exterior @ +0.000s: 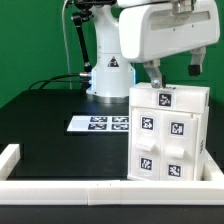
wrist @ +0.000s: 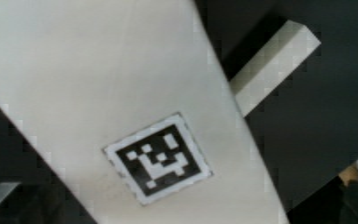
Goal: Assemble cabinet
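The white cabinet (exterior: 168, 135) stands upright at the front of the exterior view's right, with several black-and-white tags on its front and one tag on its top (exterior: 165, 97). My gripper (exterior: 172, 78) hangs straight down just above that top, its fingers (exterior: 152, 74) spread apart with nothing between them. In the wrist view a broad white cabinet surface (wrist: 123, 90) with one tag (wrist: 162, 158) fills the frame diagonally, very close. The fingertips barely show at the frame corners.
The marker board (exterior: 100, 123) lies flat on the black table to the exterior view's left of the cabinet. A low white border rail (exterior: 60, 186) runs along the front and left. The robot base (exterior: 108, 75) stands behind. A white bar (wrist: 274, 62) shows beyond the cabinet surface.
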`<state>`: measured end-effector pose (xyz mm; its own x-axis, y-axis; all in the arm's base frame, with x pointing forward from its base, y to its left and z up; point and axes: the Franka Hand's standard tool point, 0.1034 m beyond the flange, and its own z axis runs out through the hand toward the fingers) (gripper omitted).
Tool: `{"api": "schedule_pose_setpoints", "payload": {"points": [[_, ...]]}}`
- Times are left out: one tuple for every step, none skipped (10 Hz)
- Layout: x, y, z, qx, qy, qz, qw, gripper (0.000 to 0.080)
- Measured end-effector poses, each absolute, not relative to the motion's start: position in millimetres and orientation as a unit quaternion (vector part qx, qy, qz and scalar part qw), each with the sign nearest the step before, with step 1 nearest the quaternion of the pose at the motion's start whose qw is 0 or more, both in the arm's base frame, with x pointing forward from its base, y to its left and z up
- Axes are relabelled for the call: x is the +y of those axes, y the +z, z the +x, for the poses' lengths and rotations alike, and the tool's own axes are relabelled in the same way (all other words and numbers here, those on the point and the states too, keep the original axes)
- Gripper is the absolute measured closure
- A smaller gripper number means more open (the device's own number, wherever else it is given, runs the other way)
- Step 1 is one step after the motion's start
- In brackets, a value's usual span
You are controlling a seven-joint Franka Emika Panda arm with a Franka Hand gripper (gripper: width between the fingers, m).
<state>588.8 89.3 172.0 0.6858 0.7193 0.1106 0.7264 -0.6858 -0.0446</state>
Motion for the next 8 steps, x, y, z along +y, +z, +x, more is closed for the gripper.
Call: {"api": "schedule_pose_setpoints", "payload": {"points": [[88.6,170.5,591.2,-0.439,-0.042,-0.897,0.036,0.0002],[87.6,167.6,591.8,-0.472,-0.041,-0.88,0.036,0.0002],[85.2,166.0,592.7,-0.493,-0.039,-0.868,0.036,0.0002],[83.8,163.1,593.3,-0.491,-0.035,-0.869,0.039,0.0002],[83.4,158.6,593.3,-0.486,-0.032,-0.872,0.04,0.0002],[83.8,155.6,592.3,-0.477,-0.03,-0.877,0.042,0.0002],[84.0,152.2,590.7,-0.473,-0.026,-0.88,0.043,0.0002],[82.9,151.4,590.2,-0.472,-0.026,-0.88,0.044,0.0002]]}}
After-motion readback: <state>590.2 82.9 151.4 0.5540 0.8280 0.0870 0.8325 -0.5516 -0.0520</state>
